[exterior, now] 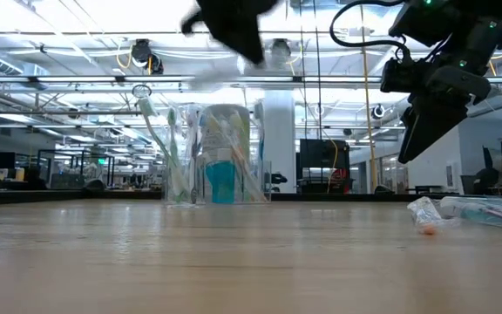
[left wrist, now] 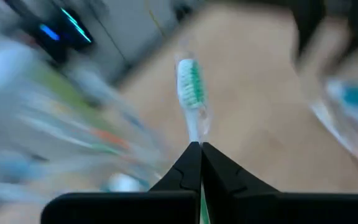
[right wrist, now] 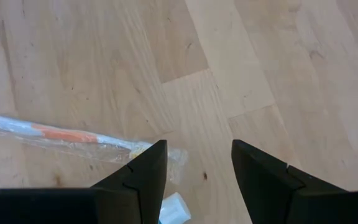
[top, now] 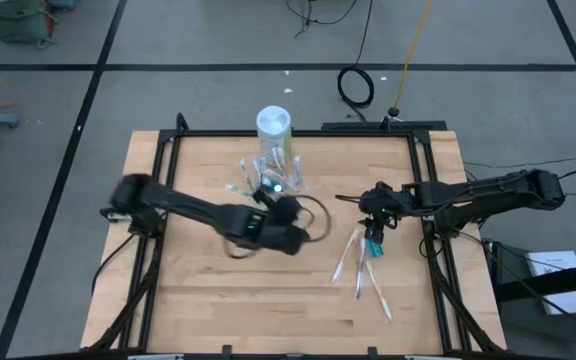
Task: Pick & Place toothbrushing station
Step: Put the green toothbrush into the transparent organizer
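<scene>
1. Right now the left gripper (top: 286, 212) is in the middle of the wooden table (top: 208, 290), up off the wood.
2. Its two fingers (left wrist: 188, 168) are pressed together on the clear handle of a toothbrush with green and white bristles (left wrist: 192, 93).
3. The brush head pokes out past the fingertips.
4. The toothbrushing station (top: 274, 178) is a small clear cup that stands near the far edge of the table, toward the middle.
5. It sits just beyond the left gripper, close to it, but I cannot tell if they touch.
6. From the low view the clear cup (exterior: 181, 166) stands upright with toothbrushes leaning inside it.
7. A white canister (top: 275, 124) stands just behind the cup, farther from the arms.
8. From the low view the two overlap, so the canister (exterior: 225, 153) shows right beside the cup.
9. The right gripper (top: 373, 228) is over the right side of the table, well apart from the cup.
10. Its fingers (right wrist: 143, 177) are partly open and hold nothing.
11. It hangs above the wood.
12. A wrapped toothbrush with orange on it (right wrist: 67, 138) lies flat on the table near the right gripper's fingertips.
13. More wrapped toothbrushes (top: 363, 270) lie in a loose bunch on the table, on the near side of the right gripper.
14. Those brushes lie well away from the clear cup.
</scene>
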`<state>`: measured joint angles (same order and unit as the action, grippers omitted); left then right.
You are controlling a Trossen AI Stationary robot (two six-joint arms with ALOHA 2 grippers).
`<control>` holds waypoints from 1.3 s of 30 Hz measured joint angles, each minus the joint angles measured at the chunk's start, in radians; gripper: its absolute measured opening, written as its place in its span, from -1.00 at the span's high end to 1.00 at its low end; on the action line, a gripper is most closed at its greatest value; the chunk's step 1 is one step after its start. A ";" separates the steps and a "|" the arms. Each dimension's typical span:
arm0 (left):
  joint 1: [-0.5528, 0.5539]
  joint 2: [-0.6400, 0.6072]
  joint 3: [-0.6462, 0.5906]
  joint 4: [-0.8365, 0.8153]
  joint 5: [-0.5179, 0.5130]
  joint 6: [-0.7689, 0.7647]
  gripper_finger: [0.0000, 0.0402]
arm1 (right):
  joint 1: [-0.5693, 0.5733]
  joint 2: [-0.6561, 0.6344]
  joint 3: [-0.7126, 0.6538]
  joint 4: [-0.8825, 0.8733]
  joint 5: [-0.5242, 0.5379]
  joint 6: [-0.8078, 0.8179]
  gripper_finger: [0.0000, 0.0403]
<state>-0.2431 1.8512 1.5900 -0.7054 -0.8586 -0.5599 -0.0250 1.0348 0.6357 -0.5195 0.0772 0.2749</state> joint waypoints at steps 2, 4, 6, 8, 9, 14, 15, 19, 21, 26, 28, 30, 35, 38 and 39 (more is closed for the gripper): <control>-0.014 -0.079 -0.057 0.025 -0.147 -0.005 0.99 | 0.000 0.000 0.000 0.002 0.000 0.000 0.15; -0.024 -0.144 -0.139 0.058 -0.290 -0.033 0.99 | 0.000 0.000 0.000 0.007 0.000 0.000 0.15; -0.027 -0.195 -0.242 0.103 -0.380 -0.077 0.99 | 0.000 0.000 0.000 0.017 0.000 -0.001 0.15; -0.021 -0.240 -0.350 0.179 -0.456 -0.119 0.99 | 0.000 0.000 0.000 0.036 0.000 -0.002 0.15; -0.014 -0.252 -0.403 0.237 -0.499 -0.131 0.99 | 0.000 0.000 0.000 0.045 0.000 -0.002 0.15; 0.046 -0.257 -0.602 0.590 -0.565 0.005 0.99 | 0.000 0.000 0.000 0.090 0.000 -0.002 0.15; 0.058 -0.259 -0.625 0.685 -0.537 0.057 0.99 | 0.000 0.000 0.000 0.095 0.000 -0.002 0.15; 0.093 -0.259 -0.674 1.014 -0.410 0.337 0.99 | 0.000 0.000 0.000 0.107 0.000 -0.010 0.15; 0.104 -0.260 -0.675 1.134 -0.326 0.443 0.99 | 0.000 0.000 0.000 0.109 0.000 -0.024 0.15; 0.139 -0.260 -0.674 1.355 -0.160 0.634 0.99 | 0.000 0.000 0.000 0.152 0.000 -0.038 0.15; 0.154 -0.261 -0.674 1.363 -0.159 0.637 0.99 | 0.000 0.000 0.000 0.194 0.000 -0.068 0.15; 0.162 -0.260 -0.674 1.352 -0.176 0.636 0.99 | 0.000 0.000 0.000 0.257 0.000 -0.120 0.15; 0.126 -0.228 -0.682 1.330 -0.369 0.668 1.00 | 0.000 0.000 0.000 0.419 0.000 -0.211 0.15; 0.111 -0.193 -0.711 1.331 -0.517 0.639 1.00 | 0.000 0.000 0.000 0.442 -0.002 -0.212 0.15; 0.115 -0.181 -0.724 1.329 -0.527 0.624 1.00 | 0.000 0.000 0.000 0.439 -0.002 -0.211 0.15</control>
<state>-0.1284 1.6706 0.8655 0.6235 -1.3860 0.0636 -0.0246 1.0348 0.6357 -0.0808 0.0757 0.0634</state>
